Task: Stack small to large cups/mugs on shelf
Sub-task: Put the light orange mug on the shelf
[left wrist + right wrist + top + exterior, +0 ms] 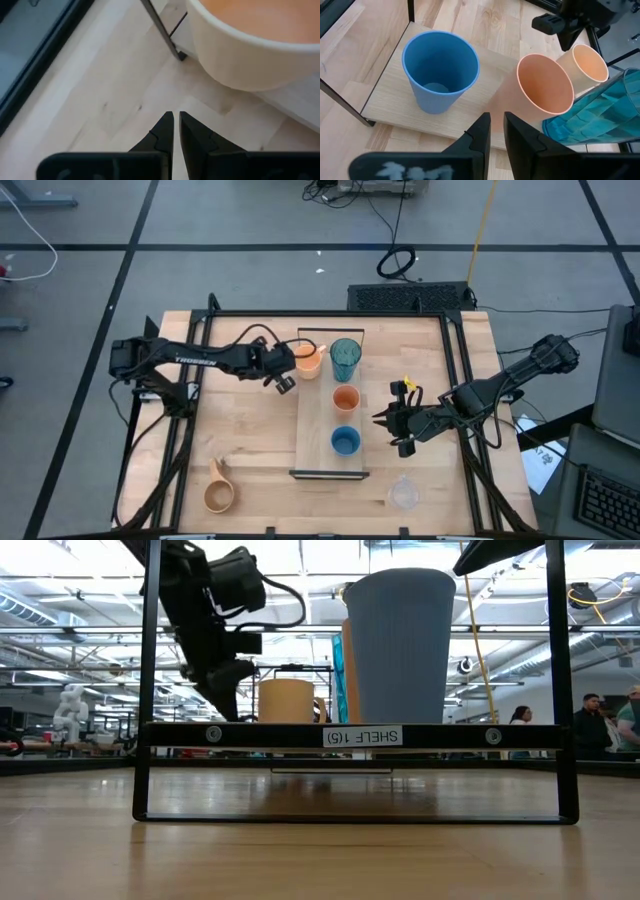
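The shelf (318,455) lies lengthwise mid-tabletop (250,430). On it stand four vessels — the tumbler (345,358) and handled mug (308,361) side by side at the far end, then the small cup (345,399), then the nearest cup (345,442). Off the shelf at the near edge — the wooden mug (219,494) left, the clear cup (404,493) right.

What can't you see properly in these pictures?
- Low view: the blue cup stands so close that it hides most of the teal tumbler and small orange cup.
- Left wrist view: the orange mug is cut off by the edge.
- High view: the clear cup is faint.
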Controlling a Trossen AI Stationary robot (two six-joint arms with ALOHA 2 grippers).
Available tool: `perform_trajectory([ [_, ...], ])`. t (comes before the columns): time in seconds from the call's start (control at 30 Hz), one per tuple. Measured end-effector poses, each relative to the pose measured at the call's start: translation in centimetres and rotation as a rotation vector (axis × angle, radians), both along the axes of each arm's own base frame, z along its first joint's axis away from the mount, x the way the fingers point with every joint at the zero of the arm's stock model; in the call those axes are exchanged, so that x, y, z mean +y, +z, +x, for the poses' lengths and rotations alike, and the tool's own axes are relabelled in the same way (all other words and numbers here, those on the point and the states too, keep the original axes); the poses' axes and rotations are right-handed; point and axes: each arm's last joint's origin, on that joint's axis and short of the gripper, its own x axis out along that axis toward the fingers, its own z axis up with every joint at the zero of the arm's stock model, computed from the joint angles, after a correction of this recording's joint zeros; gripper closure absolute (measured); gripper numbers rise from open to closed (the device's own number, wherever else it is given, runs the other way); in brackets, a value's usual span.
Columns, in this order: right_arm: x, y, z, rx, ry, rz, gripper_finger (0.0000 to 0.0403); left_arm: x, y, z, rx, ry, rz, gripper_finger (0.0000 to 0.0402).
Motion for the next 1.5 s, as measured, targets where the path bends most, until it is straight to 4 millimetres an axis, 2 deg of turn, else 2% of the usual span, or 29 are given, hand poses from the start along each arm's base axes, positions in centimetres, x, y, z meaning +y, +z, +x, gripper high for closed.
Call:
perform_trajectory([
  [0.3,0.0,0.0,0.0,0.002,0.005,-0.006,0.0361,0.3,-0.3,0.3,-0.043,-0.047,0.003,0.0371],
  [0.77,0.0,0.0,0.0,0.001,0.007,-0.009,0.0361,-0.7,0.1,1.3,-0.123,-0.153,-0.023,0.0371],
  [1.27,0.0,0.0,0.0,0.001,0.006,-0.009,0.0361,-0.8,0.4,1.8,-0.186,-0.202,-0.037,0.0371],
  [1.5,0.0,0.0,0.0,0.001,0.006,-0.008,0.0361,-1.0,0.9,1.5,-0.192,-0.228,-0.061,0.0371],
])
